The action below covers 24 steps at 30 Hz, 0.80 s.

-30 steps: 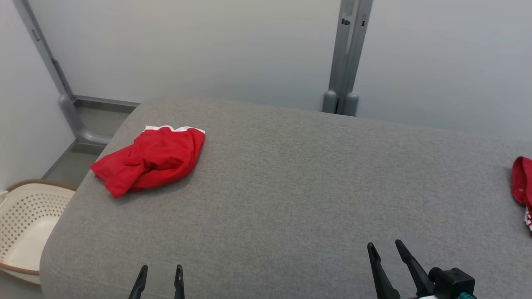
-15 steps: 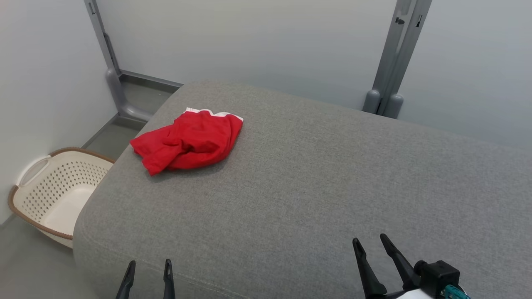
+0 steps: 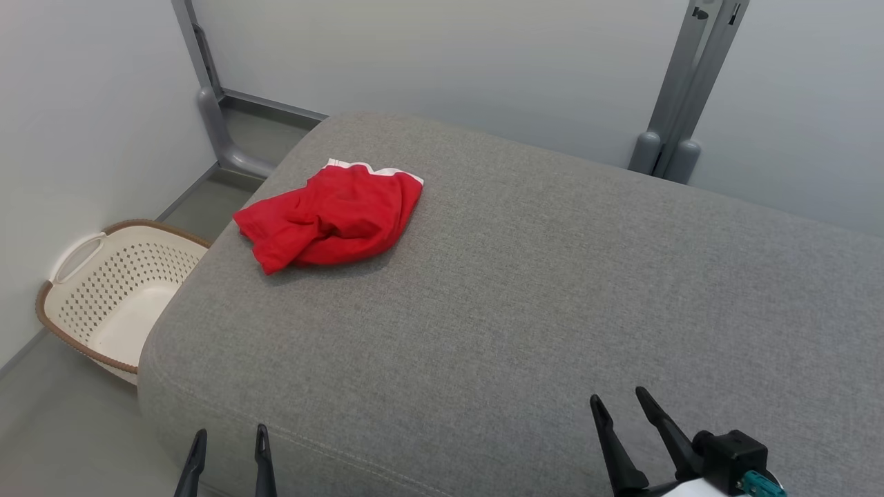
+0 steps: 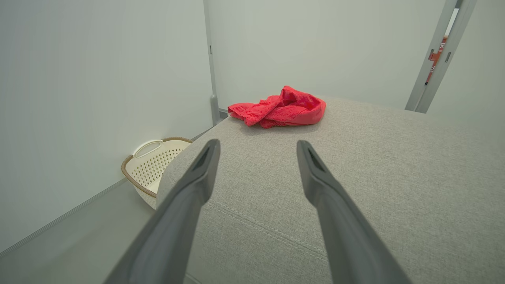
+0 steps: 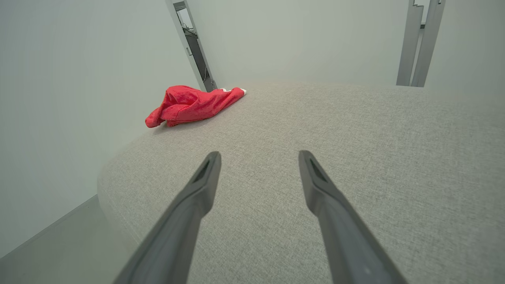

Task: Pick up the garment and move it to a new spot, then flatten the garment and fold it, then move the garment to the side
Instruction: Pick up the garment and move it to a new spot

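A crumpled red garment (image 3: pixel 331 217) with a white band along its far edge lies near the far left corner of the grey padded table (image 3: pixel 525 290). It also appears ahead in the left wrist view as the garment (image 4: pixel 280 107) and at upper left in the right wrist view, garment (image 5: pixel 189 104). My left gripper (image 3: pixel 228 442) hangs open at the table's near left corner, well short of the cloth. Over the near right part of the table my right gripper (image 3: pixel 621 407) is open too, with nothing between its fingers.
A cream perforated laundry basket (image 3: pixel 103 297) with a brown rim stands on the floor left of the table, seen also as the basket (image 4: pixel 152 167). White walls close in on the left and behind. Grey posts (image 3: pixel 673 103) rise behind the table.
The head camera has turned left, so the basket and floor show more and the red item at the right edge has left the picture. The garment has not moved on the table.
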Available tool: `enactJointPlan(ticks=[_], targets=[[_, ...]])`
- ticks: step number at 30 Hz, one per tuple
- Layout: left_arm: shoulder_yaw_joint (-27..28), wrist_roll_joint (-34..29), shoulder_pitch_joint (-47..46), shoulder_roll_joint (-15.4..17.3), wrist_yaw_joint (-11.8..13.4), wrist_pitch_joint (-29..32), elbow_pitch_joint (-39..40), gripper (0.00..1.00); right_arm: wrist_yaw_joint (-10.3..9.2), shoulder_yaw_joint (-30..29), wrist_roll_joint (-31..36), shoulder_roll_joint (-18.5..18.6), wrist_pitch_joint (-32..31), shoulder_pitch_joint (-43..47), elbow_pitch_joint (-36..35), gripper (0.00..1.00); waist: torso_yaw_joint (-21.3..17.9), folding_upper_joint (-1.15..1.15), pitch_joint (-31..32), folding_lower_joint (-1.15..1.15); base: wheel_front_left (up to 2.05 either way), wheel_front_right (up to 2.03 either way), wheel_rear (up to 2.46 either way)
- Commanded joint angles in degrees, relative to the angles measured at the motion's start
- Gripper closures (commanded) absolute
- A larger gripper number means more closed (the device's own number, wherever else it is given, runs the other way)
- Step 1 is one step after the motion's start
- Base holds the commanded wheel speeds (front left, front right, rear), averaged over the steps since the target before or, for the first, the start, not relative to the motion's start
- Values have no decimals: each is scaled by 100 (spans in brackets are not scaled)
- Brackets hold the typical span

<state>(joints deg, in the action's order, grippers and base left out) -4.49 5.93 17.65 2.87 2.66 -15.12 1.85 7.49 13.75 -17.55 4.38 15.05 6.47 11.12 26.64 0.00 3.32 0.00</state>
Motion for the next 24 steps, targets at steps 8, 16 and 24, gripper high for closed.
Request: enactJointPlan(ticks=[8,16,24], targets=[[434,-51,-766,385,-463,-1,364,0,0,-222,180,341,16,121,-252,0,-123,0,-595,0,0,0,0],[662,380,-2840,1120,-831,685,-11,0,0,-351,229,887,16,-202,-425,0,-386,0,-1426,0,0,0,0],[-40,1263,-5533,1533,-1010,2198,-2045,0,0,-402,259,1486,16,-634,-686,0,-619,0,-2385,0,0,0,0]])
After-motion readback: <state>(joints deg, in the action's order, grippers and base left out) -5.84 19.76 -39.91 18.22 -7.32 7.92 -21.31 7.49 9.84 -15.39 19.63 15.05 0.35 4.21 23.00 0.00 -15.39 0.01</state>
